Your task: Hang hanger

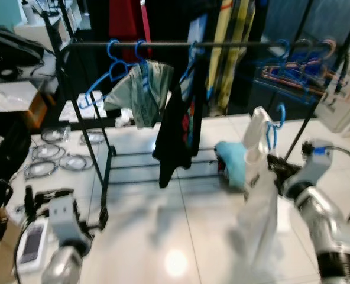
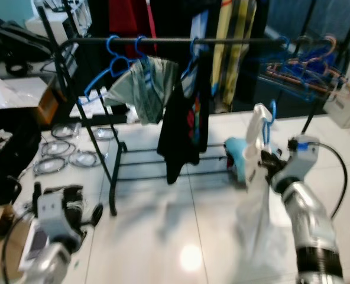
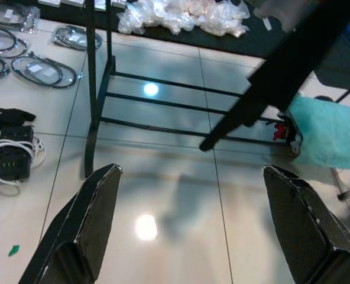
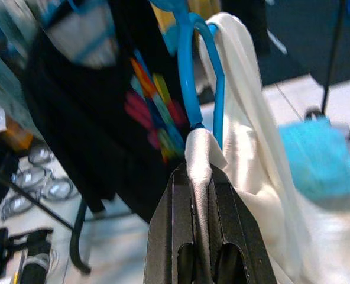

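From the left eye view, the right gripper (image 1: 274, 161) is raised at the robot's right, clamped on a white garment (image 1: 259, 195) that hangs on a blue hanger (image 1: 274, 131). The hanger's hook stands above the cloth, well below the right part of the black rail (image 1: 175, 44) of the clothes rack (image 1: 83, 127). On that rail hang 2 dressed hangers: a grey-green garment (image 1: 141, 94) and a black shirt (image 1: 178, 127) with a coloured print. A turquoise cloth (image 1: 233, 163) lies on the tiled floor (image 1: 181, 236) near the rack's base. The right end of the rail carries a cluster of empty hangers (image 1: 302, 68). Coiled cables (image 1: 57, 157) lie on the floor to the left.

The right eye view gives the same scene, with the left gripper (image 2: 65, 198) low at the robot's left, above the floor.

In the left wrist view, the left gripper's 2 fingers (image 3: 92, 219) stand wide apart with nothing between them, over the tiles in front of the rack's lower bars.

In the right wrist view, the right gripper's fingers (image 4: 178, 219) are pressed together on a fold of the white garment just under the hanger's blue hook, with the black shirt close behind.
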{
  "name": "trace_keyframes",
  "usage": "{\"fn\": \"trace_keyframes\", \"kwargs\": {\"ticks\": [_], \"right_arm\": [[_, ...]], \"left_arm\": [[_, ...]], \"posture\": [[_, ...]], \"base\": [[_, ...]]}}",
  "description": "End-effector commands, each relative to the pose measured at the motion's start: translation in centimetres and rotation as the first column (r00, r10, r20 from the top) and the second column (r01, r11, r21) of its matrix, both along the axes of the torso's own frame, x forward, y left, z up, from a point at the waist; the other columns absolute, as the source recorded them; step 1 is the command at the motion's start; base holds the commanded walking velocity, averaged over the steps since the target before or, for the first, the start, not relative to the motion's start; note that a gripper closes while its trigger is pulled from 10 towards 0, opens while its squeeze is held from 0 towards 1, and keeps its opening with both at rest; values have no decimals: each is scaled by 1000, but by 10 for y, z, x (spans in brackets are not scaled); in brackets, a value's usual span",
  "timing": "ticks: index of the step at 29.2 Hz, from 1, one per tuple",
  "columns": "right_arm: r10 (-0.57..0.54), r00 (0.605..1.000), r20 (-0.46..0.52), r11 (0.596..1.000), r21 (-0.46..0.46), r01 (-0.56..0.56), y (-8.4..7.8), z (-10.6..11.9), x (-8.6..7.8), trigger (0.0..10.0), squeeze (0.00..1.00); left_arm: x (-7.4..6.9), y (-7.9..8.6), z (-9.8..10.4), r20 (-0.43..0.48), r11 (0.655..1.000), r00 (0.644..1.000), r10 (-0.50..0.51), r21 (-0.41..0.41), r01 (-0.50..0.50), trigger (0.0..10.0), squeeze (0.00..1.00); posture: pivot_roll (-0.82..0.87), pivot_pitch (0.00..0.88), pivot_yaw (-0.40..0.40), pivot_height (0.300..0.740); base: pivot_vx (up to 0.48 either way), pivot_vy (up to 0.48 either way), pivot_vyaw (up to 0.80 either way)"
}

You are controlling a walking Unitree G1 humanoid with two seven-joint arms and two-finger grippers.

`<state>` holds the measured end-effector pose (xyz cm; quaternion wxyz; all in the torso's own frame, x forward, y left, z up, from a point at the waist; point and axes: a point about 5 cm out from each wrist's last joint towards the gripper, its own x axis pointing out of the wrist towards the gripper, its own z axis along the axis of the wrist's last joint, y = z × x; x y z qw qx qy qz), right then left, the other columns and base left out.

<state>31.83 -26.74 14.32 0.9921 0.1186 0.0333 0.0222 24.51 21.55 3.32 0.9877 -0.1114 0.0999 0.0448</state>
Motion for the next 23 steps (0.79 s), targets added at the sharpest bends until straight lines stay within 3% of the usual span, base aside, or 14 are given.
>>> {"fn": "trace_keyframes", "kwargs": {"ticks": [1,9,17,23], "right_arm": [[1,997,80,1000,-29,1,1,16,5,10000,0],[-21,993,114,999,-38,26,-5,33,12,10000,0],[-17,991,136,999,-48,23,-5,44,16,10000,0],[97,987,130,994,-70,-88,11,47,17,10000,0]], "left_arm": [[-7,5,-8,-28,1000,999,18,16,-17,10000,0],[-8,3,-11,-28,1000,1000,11,20,-11,10000,0],[-9,2,-14,-34,1000,999,10,19,-9,10000,0],[-9,3,-14,-30,1000,999,18,24,-17,10000,0]], "posture": [[-65,74,-33,740],[-70,67,-37,740],[-71,70,-37,740],[-72,73,-35,740]], "base": [[379,0,0],[377,0,0],[376,0,-800],[377,0,-131]]}}
